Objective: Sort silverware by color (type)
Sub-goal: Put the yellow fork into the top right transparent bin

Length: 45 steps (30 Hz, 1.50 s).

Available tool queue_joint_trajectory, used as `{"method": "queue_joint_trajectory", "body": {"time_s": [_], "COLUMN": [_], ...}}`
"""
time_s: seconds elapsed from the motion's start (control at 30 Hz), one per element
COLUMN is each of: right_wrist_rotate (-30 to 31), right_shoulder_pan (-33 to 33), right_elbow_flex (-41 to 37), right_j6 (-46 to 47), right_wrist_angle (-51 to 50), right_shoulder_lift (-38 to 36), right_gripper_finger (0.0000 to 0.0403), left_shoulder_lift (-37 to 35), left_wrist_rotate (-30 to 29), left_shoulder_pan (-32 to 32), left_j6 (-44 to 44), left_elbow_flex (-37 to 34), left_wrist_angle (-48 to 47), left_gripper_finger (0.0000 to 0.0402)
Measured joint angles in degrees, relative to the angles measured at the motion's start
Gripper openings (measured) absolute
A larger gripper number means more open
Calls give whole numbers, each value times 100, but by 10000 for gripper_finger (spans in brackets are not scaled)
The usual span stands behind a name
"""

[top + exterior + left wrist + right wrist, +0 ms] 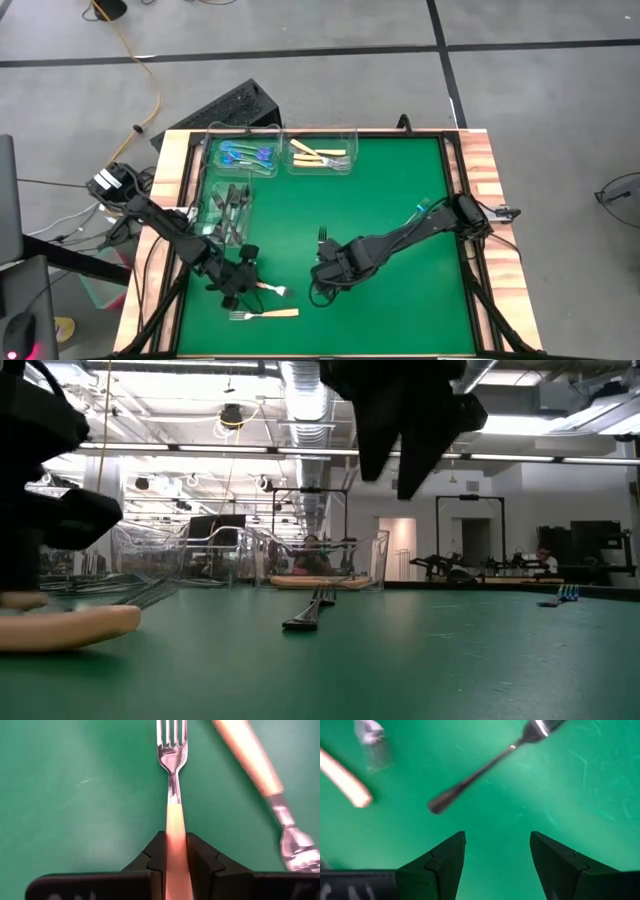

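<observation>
From above, the left gripper (240, 283) sits at the mat's near left, clamped on a tan-handled fork with silver tines (270, 289); a second tan-handled fork (264, 314) lies just beside it; the tan forks' clear plastic bin (322, 150) stands far across the mat.

Left wrist: the smooth handle (175, 845) runs straight between the pinching fingers (200, 862).

Right wrist: the right gripper (497, 852) gapes empty; a slim dark grey-black metal fork (480, 772) lies diagonally just ahead.
</observation>
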Motion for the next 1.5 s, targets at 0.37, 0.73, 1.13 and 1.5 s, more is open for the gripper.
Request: {"method": "queue_joint_trajectory", "body": {"time_s": [0.37,0.73,1.13,1.5], "right_wrist_rotate": [904,2851,3790,2926], "right_shoulder_pan": [0,342,591,-45], "right_elbow_flex": [1401,2673,2603,2601], "right_j6": [-350,-1336,-2749,-4241], "right_wrist_angle": [-371,-141,1579,3619], "right_shoulder_lift": [-4,-544,-1013,-926], "right_gripper_finger": [240,240,240,240], "left_shoulder_lift": [-1180,-2646,-3620,-3593], "left_wrist_rotate": [-1103,-2169,-2221,-1479], "left_shoulder_pan": [0,2,408,745], "left_j6": [-597,-25,1177,1816], "left_elbow_flex": [13,26,37,39], "left_wrist_angle": [98,1445,3477,4894], "left_gripper_finger": [30,30,30,30]}}
